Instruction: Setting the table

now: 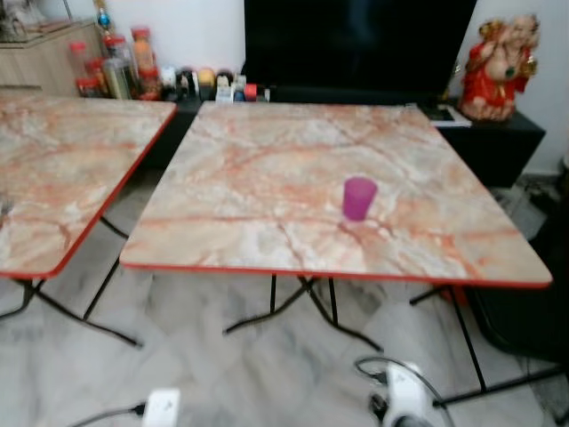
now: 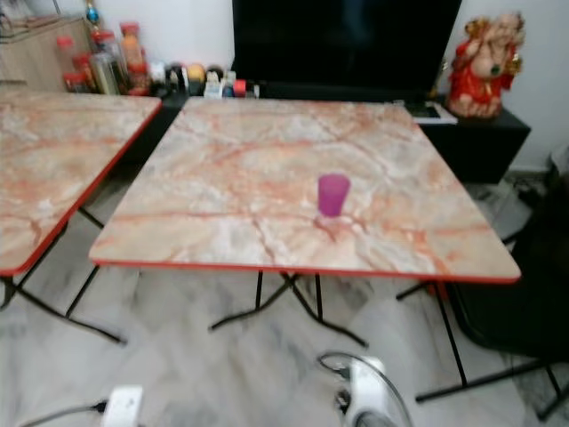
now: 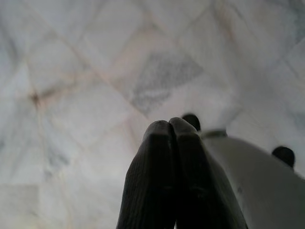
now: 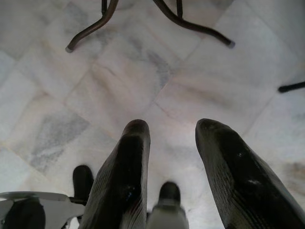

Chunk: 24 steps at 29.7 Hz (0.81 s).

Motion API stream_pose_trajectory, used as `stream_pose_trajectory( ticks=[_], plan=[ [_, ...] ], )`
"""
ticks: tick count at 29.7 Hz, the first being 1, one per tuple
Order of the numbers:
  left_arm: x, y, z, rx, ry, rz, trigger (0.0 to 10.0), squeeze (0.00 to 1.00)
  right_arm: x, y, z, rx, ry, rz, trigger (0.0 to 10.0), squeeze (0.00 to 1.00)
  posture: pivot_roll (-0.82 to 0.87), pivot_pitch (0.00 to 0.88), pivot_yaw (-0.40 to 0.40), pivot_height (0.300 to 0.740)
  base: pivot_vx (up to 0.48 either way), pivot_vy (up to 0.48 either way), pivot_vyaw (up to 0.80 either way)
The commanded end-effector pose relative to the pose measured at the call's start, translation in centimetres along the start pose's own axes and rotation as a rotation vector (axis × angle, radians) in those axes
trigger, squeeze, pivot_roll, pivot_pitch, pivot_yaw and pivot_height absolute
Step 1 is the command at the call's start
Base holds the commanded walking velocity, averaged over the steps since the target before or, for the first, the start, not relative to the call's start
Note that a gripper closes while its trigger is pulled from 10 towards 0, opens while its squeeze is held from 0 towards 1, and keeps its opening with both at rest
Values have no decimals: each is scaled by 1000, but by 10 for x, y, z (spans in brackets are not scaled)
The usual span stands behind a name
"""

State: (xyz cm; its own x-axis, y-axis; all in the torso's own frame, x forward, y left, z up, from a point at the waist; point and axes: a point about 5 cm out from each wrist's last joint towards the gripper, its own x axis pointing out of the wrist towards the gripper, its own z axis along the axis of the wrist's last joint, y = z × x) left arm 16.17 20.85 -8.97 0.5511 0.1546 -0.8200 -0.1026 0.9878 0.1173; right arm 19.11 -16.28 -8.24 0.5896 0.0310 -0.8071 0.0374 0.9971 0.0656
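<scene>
My left hand (image 3: pixel 170 128) hangs pinched closed over the pale marble floor (image 3: pixel 86 86); my right hand (image 4: pixel 174 131) hangs spread wide. Ahead, a purple plastic cup (image 1: pixel 359 197) stands upright on the orange-veined marble table (image 1: pixel 267 178).

I see a translucent magenta-purple cup (image 1: pixel 359 197) on a table (image 1: pixel 267 178) veined in peach, orange and cream marble, edged red, on black legs. The left table (image 1: pixel 62 169) matches it. The floor (image 4: pixel 143 81) is white-grey marble tile. Far right, a figurine (image 1: pixel 499 67) in red and gold.
</scene>
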Motion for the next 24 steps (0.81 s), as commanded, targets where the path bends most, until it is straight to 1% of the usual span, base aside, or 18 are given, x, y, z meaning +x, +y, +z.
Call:
stream_pose_trajectory(
  ticks=[1, 7, 8, 9, 13, 18, 21, 24],
  plan=[
    [1, -11, 5, -2, -9, -31, 10000, 0, -3, -18, -7, 3, 16, -51, 10000, 0, -84, 2, -26, 740, 289, 0, 0],
    [1, -8, 3, 13, -2, -31, 10000, 0, -4, -19, -11, 13, 22, -61, 10000, 0, -99, 4, -16, 740, 282, 0, 0],
    [1, -6, 4, 39, 2, -26, 10000, 0, -4, -20, -11, 15, 21, -62, 10000, 0, -102, 3, -13, 740, 0, 0, 0],
    [1, -5, 5, 46, 3, -22, 10000, 0, -4, -19, -11, 15, 21, -63, 10000, 0, -108, 5, -6, 740, 0, 0, 0],
    [2, -3, 6, 41, -2, -17, 10000, 0, -4, -19, -11, 15, 17, -62, 10000, 0, -114, 5, 3, 740, 0, 0, 0],
    [2, 0, 10, 62, -7, -25, 10000, 0, -5, -18, -13, 28, 11, -64, 10000, 0, -144, 0, 36, 740, 0, 0, 0],
    [3, 1, 15, 88, -9, -23, 10000, 0, -5, -15, -15, 25, 14, -49, 10000, 0, -135, 2, 34, 740, 0, 0, 0],
    [4, 2, 18, 83, -17, -19, 10000, 0, -5, -14, -16, 20, 18, -47, 10000, 0, -131, 2, 33, 740, 0, 0, 0]
  ],
)
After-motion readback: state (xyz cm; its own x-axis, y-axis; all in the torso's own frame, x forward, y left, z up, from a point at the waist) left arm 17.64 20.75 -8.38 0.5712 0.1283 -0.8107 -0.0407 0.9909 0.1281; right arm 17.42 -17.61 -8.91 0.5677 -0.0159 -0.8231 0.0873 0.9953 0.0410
